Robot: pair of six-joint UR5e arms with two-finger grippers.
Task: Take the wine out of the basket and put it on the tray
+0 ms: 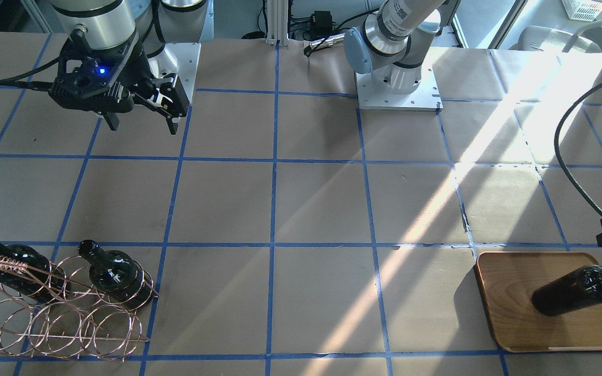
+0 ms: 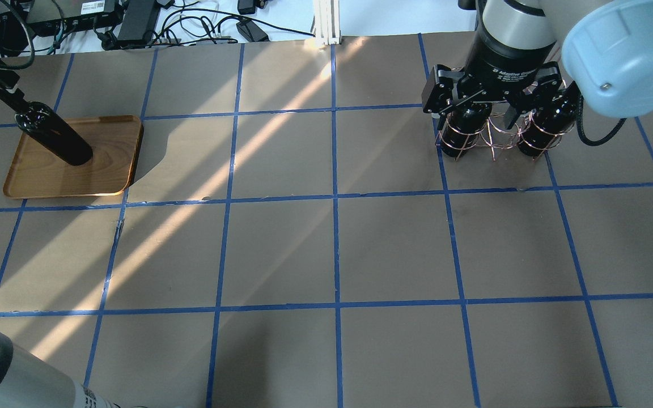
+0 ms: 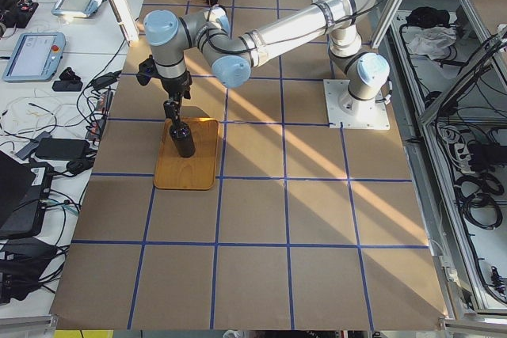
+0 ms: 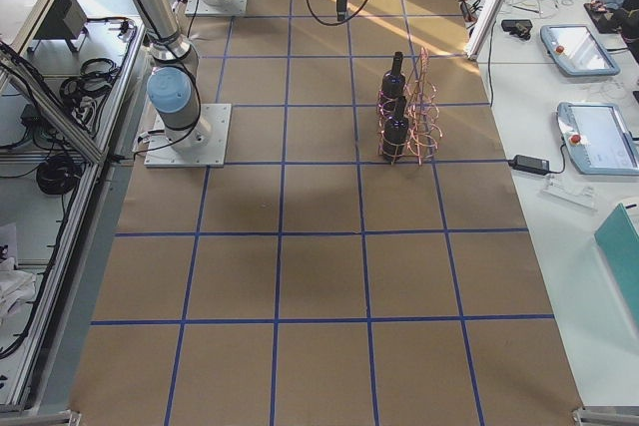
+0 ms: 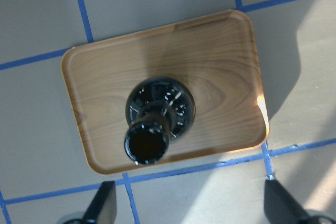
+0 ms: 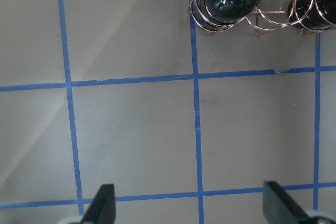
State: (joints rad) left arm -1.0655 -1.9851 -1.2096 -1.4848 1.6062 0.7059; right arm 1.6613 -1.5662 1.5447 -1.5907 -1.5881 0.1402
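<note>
Left gripper (image 5: 191, 206) nearest the lens: fingers spread wide, holding nothing, poised over the open mouth of the wine bottle (image 5: 157, 119). That bottle stands upright near the middle of the wooden tray (image 5: 220, 61), clear of both fingers. Right gripper (image 6: 191, 205) is well apart from the tray, jaws equally wide and empty, over the paper-covered table (image 1: 322, 198). Copper wire basket (image 1: 60, 318) sits at the table's opposite end from the tray. Two other bottles (image 1: 115, 274) lean in its loops, necks up.
</note>
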